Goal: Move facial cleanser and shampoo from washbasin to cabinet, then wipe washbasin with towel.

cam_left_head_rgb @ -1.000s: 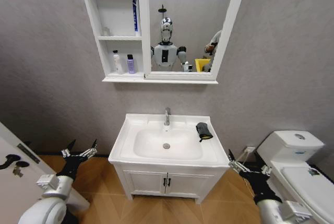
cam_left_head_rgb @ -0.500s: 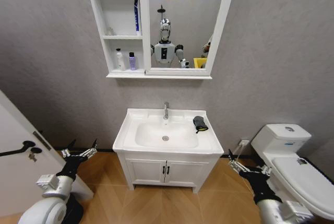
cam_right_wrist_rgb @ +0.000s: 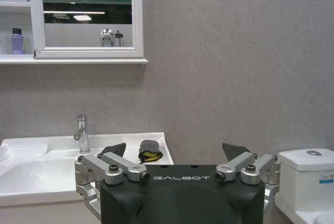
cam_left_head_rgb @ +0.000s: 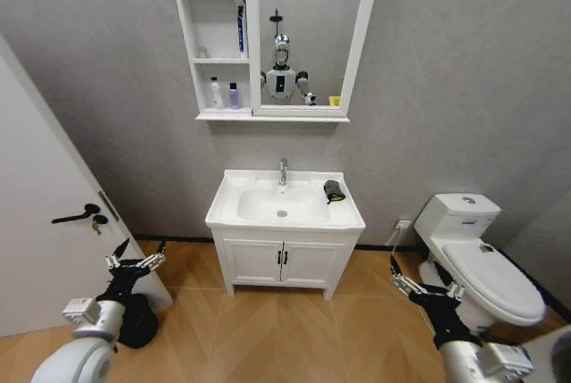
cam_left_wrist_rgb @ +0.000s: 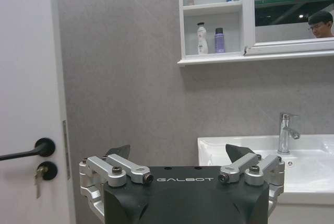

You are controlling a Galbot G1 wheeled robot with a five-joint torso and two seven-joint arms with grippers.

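Note:
The white washbasin [cam_left_head_rgb: 259, 209] stands against the far wall with its chrome tap [cam_left_head_rgb: 283, 171]. The dark towel [cam_left_head_rgb: 334, 190] lies bunched on its right rim, also seen as the towel [cam_right_wrist_rgb: 148, 150]. Above hangs the cabinet [cam_left_head_rgb: 252, 44]. On its lower shelf stand a white bottle [cam_left_head_rgb: 215, 93] and a purple bottle [cam_left_head_rgb: 233, 95]; I cannot tell which is the facial cleanser and which the shampoo. My left gripper [cam_left_head_rgb: 136, 256] and right gripper [cam_left_head_rgb: 415, 283] hang low over the floor, well short of the basin, both open and empty.
A white door [cam_left_head_rgb: 45, 204] with a black handle stands open on the left. A round black bin [cam_left_head_rgb: 138, 322] sits by my left arm. The white toilet [cam_left_head_rgb: 477, 253] is at the right. Wooden floor [cam_left_head_rgb: 285, 329] lies between me and the vanity [cam_left_head_rgb: 284, 262].
The whole picture has shrunk and shifted: the camera has backed away from the washbasin. The door now shows more fully on the left. Both grippers hold the same pose.

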